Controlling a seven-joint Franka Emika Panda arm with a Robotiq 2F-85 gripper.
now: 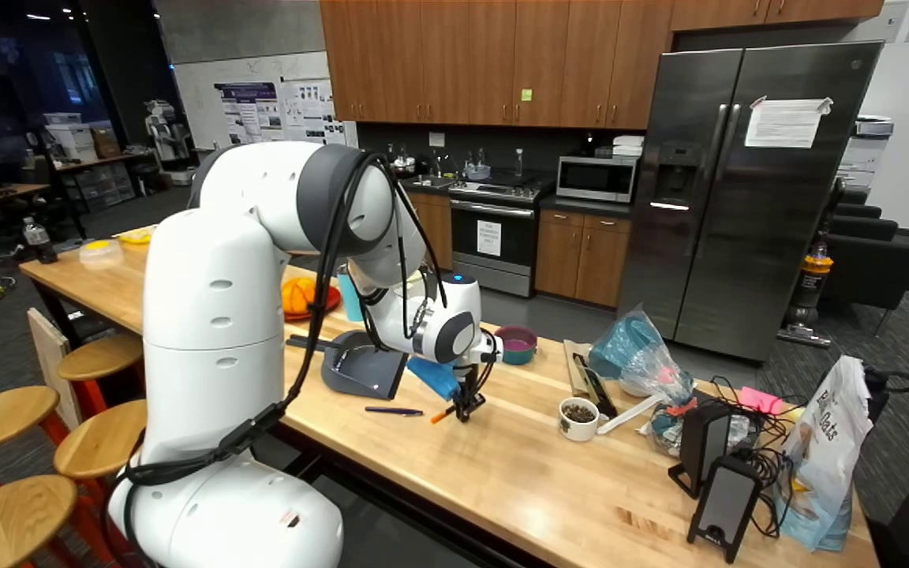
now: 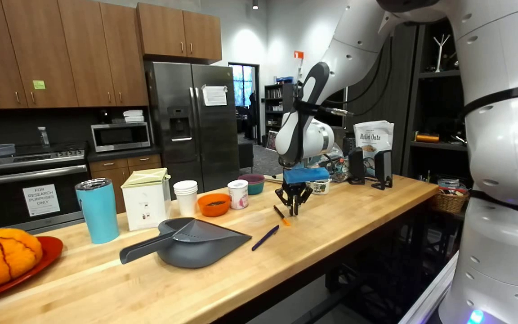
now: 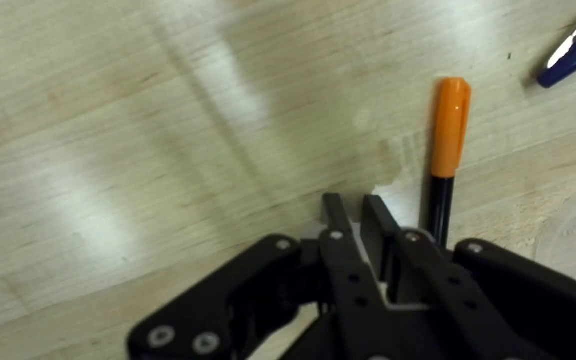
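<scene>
Your gripper [image 3: 352, 197] is low over the table [image 1: 502, 473], its jaws nearly pressed together with nothing visible pinched between them. The orange-capped marker [image 3: 446, 162] lies on the table just beside them, outside the grip, so you seem close but without a hold on it yet. A blue pen [image 3: 575, 57] lies near the marker. The white cup [image 1: 577, 431] contains small dark bits [image 1: 578, 412], and the orange bowl [image 2: 214, 210] has similar ones; you can't see into the stacked paper cups [image 2: 186, 200].
</scene>
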